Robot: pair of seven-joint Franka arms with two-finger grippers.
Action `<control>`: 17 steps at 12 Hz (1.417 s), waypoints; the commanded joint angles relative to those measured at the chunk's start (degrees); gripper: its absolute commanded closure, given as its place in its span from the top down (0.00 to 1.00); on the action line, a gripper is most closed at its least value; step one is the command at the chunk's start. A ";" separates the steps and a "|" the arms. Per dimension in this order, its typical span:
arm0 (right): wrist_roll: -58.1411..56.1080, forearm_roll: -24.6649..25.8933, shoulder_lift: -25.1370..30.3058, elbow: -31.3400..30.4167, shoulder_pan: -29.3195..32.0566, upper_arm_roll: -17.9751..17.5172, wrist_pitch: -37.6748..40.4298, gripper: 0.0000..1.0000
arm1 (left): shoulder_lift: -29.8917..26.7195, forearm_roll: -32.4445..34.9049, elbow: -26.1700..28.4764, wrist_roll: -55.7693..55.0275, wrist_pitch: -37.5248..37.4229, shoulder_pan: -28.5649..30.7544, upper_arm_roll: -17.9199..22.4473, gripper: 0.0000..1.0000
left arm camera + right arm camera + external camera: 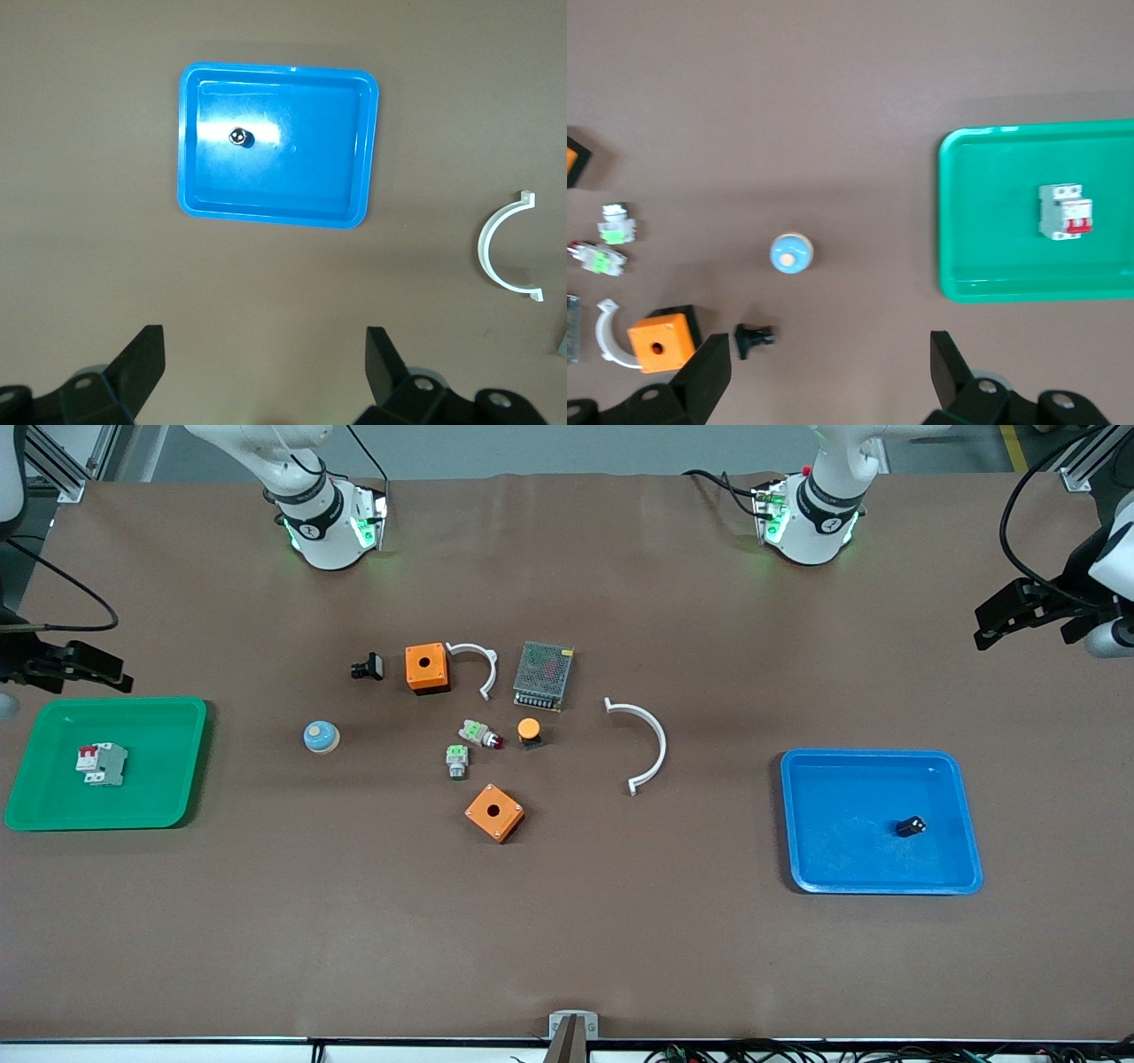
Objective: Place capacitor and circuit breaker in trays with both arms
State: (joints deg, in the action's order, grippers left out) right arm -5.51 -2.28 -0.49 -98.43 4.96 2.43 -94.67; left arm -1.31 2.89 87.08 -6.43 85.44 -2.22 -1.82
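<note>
While the capacitor (910,826) lies on its side in the blue tray (967,864) and the circuit breaker (101,763) rests in the green tray (190,779), both placements appear complete. The left hand (985,631) hangs released over the bench (567,939) at its own end, and the right hand (122,679), also released, hangs over the green tray's edge. Remaining risk, in my judgement: the round capacitor could roll if the tray is knocked, and the right hand could catch the green tray's rim should it descend.

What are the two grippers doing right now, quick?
Left gripper: open, holding nothing, up above the table near the blue tray.
Right gripper: open, holding nothing, near the green tray.
</note>
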 commanded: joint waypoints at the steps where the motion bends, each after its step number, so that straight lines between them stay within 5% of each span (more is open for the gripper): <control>1: 5.67 -1.15 1.63 -0.89 -3.54 0.56 0.01 0.99 | -1.41 -0.78 1.34 0.89 0.43 -0.41 0.50 1.00; 9: 5.34 -0.45 0.40 7.98 -3.56 0.91 0.72 1.00 | -1.06 -1.39 1.95 1.41 1.92 -0.41 0.15 1.00; 17: 5.43 -0.36 0.40 9.66 -3.47 1.00 0.63 1.00 | -3.26 -5.16 6.00 2.03 4.83 -0.42 -0.99 1.00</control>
State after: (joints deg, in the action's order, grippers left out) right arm -0.17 -2.46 0.06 -90.10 1.25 3.42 -94.82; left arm -2.38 0.05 91.00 -5.04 89.56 -3.03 -2.85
